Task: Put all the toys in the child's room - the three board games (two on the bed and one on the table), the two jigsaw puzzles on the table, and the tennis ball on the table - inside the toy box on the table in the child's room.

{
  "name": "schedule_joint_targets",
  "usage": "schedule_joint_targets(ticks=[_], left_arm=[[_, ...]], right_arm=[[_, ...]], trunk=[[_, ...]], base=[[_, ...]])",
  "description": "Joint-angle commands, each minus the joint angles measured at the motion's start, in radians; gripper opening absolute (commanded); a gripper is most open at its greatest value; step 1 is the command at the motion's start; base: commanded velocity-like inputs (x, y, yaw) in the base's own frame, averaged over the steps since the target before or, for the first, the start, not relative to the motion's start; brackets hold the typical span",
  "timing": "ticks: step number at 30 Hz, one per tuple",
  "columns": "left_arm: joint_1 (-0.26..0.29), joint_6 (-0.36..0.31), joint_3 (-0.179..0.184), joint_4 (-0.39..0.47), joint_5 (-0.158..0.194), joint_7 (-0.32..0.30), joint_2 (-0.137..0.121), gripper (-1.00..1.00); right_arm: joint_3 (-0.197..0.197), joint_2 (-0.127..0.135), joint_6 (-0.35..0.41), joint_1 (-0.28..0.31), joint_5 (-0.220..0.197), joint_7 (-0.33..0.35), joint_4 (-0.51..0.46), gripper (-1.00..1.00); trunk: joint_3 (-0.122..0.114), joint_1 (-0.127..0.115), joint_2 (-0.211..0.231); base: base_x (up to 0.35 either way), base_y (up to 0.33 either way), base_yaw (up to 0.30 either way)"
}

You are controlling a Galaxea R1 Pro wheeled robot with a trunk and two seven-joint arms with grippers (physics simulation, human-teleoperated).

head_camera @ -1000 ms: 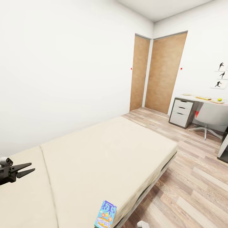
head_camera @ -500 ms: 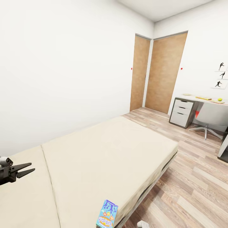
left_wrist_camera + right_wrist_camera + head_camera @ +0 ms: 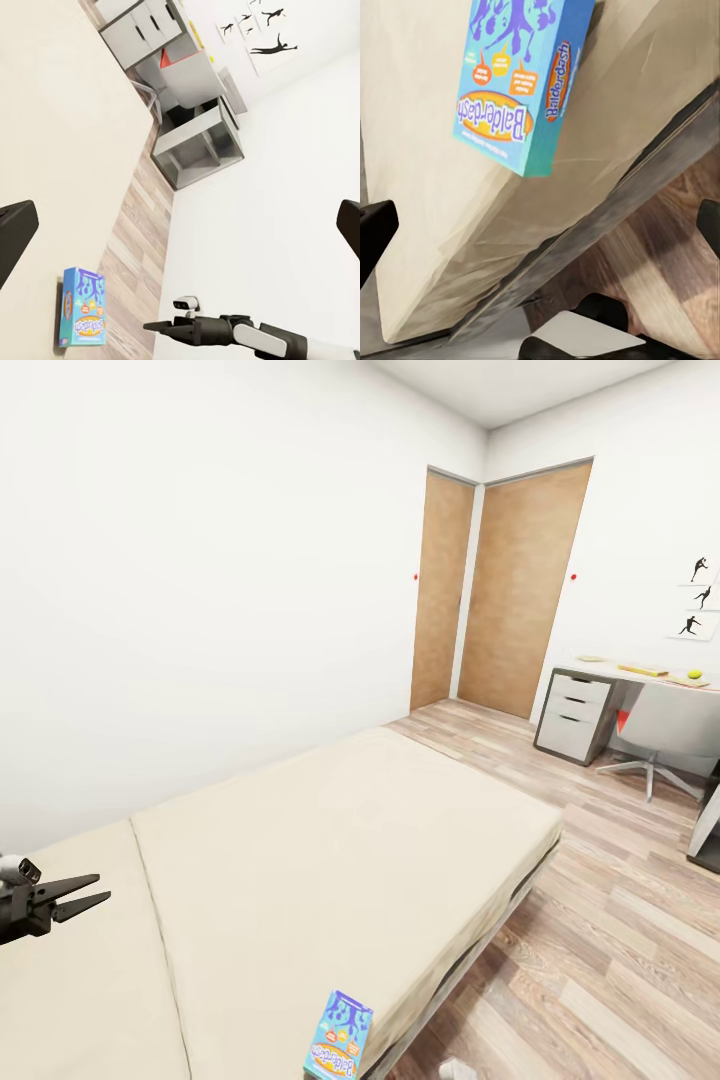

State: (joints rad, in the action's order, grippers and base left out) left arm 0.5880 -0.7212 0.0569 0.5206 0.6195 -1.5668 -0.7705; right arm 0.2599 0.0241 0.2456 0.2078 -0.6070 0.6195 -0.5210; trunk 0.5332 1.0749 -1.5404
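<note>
Head view: left gripper over the bed, jaws wide open, empty. Blue board game flat at mattress edge, well apart from it. Table with tennis ball far off.

Left wrist: right gripper near the game, jaw gap unclear.

Right wrist: fingertips wide, empty; game just ahead.

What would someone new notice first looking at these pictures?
Probably the bright blue board game lying at the near edge of the big beige bed, the only strong colour there. Next, the two brown doors in the far corner, and the open left gripper hovering over the mattress at the left.
</note>
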Motion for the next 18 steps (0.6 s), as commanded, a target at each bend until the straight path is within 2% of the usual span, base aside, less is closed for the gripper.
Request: schedule_joint_targets(ticks=[1,3,8,15,18], left_arm=[[0.001,-0.011,0.006,-0.001,0.005,-0.004,-0.001,1.0],[0.001,-0.011,0.006,-0.001,0.005,-0.004,-0.001,1.0],[0.001,-0.011,0.006,-0.001,0.005,-0.004,-0.001,1.0],[0.001,-0.01,0.006,-0.001,0.005,-0.004,-0.001,1.0],[0.001,-0.01,0.006,-0.001,0.005,-0.004,-0.002,1.0]], right_arm=[[0.004,0.001,0.006,0.005,-0.011,-0.002,0.011,1.0],[0.004,0.0,0.006,0.022,-0.01,-0.005,0.038,1.0],[0.003,-0.008,0.008,0.112,-0.009,-0.011,0.149,1.0],[0.003,-0.044,0.01,0.145,-0.006,-0.011,0.182,1.0],[0.002,-0.051,0.01,0.148,-0.007,-0.007,0.183,1.0]], trunk=[[0.001,0.0,-0.001],[0.001,0.0,-0.001],[0.001,0.0,-0.001],[0.001,0.0,-0.001],[0.001,0.0,-0.001]], base=[[0.0,0.0,0.0],[0.0,0.0,0.0],[0.0,0.0,0.0],[0.0,0.0,0.0],[0.0,0.0,0.0]])
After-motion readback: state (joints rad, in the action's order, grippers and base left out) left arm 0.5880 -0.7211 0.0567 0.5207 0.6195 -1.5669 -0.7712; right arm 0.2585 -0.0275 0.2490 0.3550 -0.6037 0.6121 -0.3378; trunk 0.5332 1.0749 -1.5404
